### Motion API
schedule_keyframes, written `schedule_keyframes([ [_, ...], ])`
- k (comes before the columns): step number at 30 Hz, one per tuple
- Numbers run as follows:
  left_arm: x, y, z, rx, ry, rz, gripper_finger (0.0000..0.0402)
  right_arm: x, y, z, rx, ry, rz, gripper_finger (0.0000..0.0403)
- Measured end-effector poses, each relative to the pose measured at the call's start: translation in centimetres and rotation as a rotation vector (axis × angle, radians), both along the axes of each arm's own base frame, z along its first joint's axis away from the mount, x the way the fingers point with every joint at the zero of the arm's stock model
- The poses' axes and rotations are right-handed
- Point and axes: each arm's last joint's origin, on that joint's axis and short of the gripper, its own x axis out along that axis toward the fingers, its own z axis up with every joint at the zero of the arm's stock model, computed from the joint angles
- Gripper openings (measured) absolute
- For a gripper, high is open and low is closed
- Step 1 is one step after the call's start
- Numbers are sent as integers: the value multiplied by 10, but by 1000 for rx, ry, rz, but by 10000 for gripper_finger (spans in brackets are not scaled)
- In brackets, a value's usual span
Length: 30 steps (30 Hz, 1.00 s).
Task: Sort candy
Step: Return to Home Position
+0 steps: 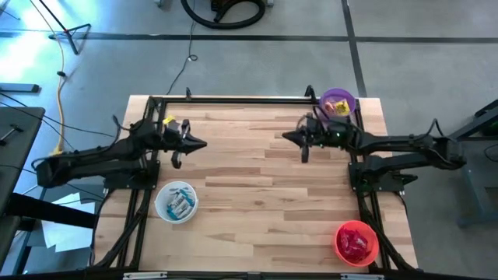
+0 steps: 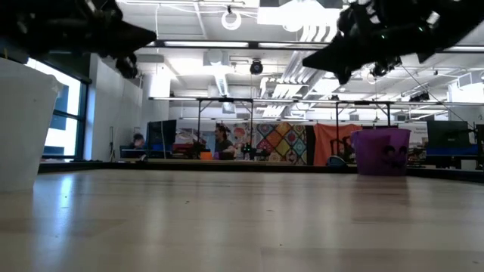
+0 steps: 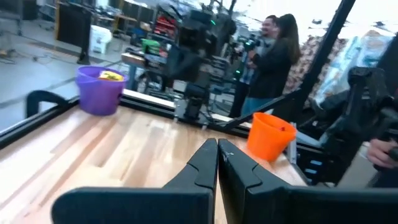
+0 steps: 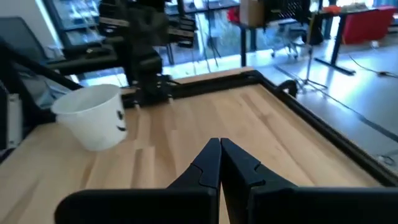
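Observation:
The candy lies in three bowls. Yellow candy [image 1: 336, 106] fills the purple bowl [image 1: 347, 98] at the far right, and shows in the left wrist view as yellow candy [image 3: 112, 76]. Light blue and white candy [image 1: 180, 204] lies in the white bowl [image 1: 162, 204] at the near left. Red candy [image 1: 355, 244] lies in the red bowl [image 1: 339, 233] at the near right. My left gripper [image 1: 201, 144] is shut and holds nothing; it points level toward the table's right, above the bare wood. My right gripper [image 1: 286, 138] is shut and holds nothing, and points level toward the left gripper.
A black frame [image 1: 233, 99] runs along the table's edges. Bare wooden tabletop [image 1: 249, 187] lies between the two grippers and the bowls. In the left wrist view, people [image 3: 273, 56] stand beyond the table's right side.

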Motion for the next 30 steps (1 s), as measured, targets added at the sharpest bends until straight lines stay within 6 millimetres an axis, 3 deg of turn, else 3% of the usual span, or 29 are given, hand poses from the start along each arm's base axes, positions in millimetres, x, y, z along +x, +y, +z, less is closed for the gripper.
schedule_keyframes([
  [6, -22, 2, -18, 15, -40, 25, 0, -21, 14, -29, -8, -119, 18, 0],
  [18, -55, -6, -34, 71, -50, 95, 0, -74, 28, -61, -38, -257, -34, 0],
  [22, -60, -9, -30, 98, -94, 131, 0, -80, 29, -63, -44, -213, -54, 0],
  [30, -56, -4, -50, 91, -67, 210, 0, -88, 36, -61, -51, -222, -70, 0],
])
